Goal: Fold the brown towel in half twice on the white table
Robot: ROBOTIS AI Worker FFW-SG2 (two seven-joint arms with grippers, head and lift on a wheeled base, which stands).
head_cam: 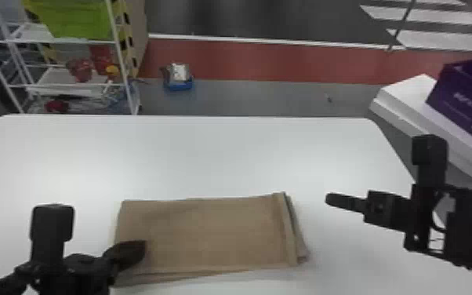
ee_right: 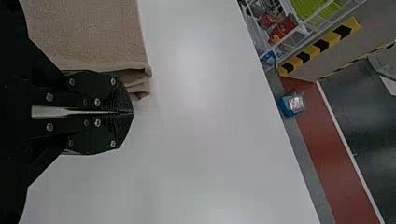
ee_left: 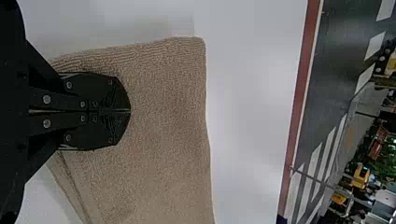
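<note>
The brown towel (head_cam: 207,235) lies folded as a wide flat rectangle near the front of the white table (head_cam: 207,157), its layered edges slightly offset at the right end. Over its left end is my left gripper (head_cam: 144,245); in the left wrist view the same gripper (ee_left: 130,111) is shut above the towel (ee_left: 163,107), with no cloth seen between its fingers. My right gripper (head_cam: 327,199) stands to the right of the towel, apart from it. The right wrist view has this gripper (ee_right: 132,113) with its tips together, beside the towel's layered end (ee_right: 93,37).
Past the table's far edge at the left stands a white wire rack (head_cam: 70,84) with a green bin. A blue item (head_cam: 178,80) rests on the floor. A purple box (head_cam: 466,98) sits on a white block (head_cam: 403,106) beyond the table's right edge.
</note>
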